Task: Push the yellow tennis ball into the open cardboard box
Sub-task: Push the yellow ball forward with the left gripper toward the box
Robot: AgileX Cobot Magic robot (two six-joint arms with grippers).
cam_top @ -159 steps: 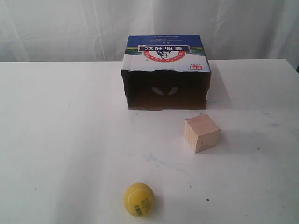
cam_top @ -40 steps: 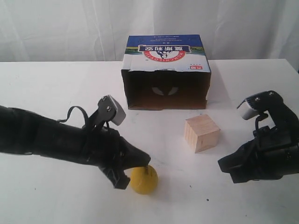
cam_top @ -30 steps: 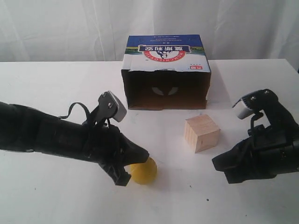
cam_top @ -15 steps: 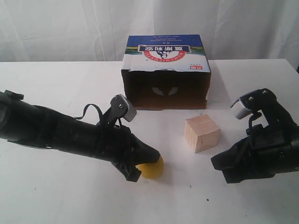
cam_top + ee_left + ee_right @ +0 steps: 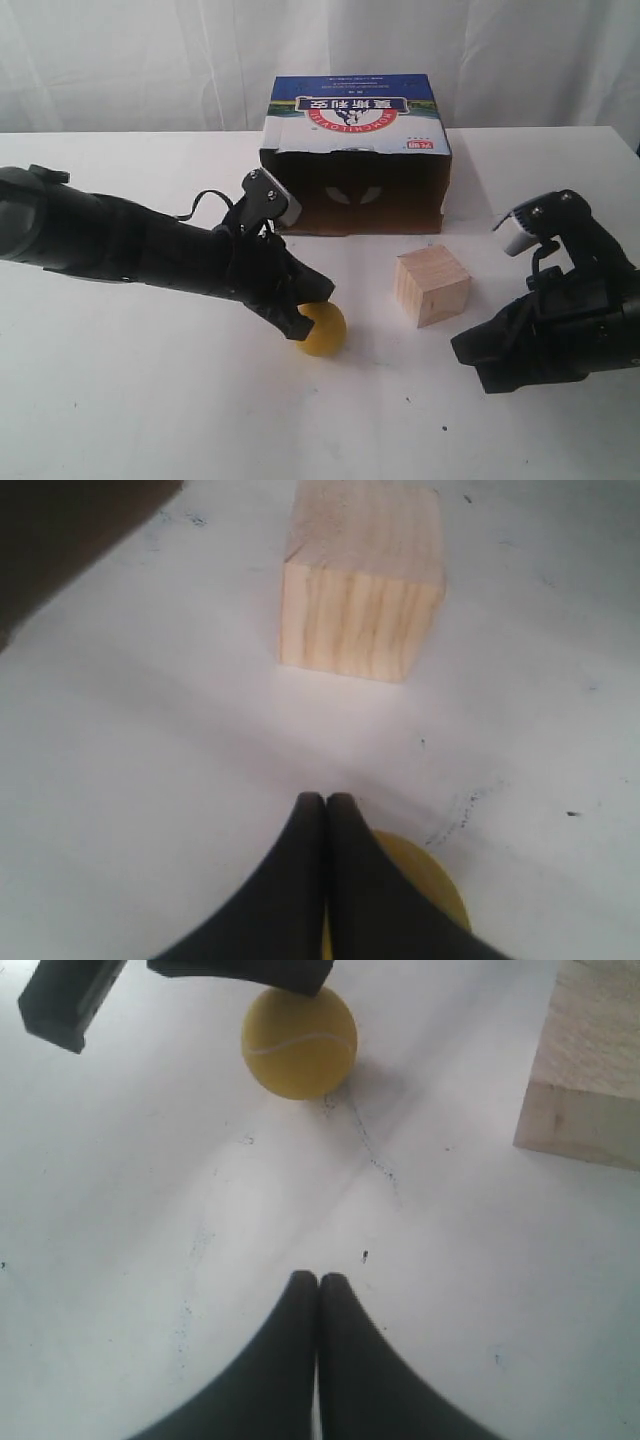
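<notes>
As closed left fingers touch ball, bare table fronts box.

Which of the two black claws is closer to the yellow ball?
Left. The left gripper has its shut tip right at the yellow tennis ball, seemingly touching it. The right gripper sits well apart from it, with white table between, near the wooden cube.

left gripper touching yellow tennis ball; open cardboard box behind; wooden cube right.
</notes>
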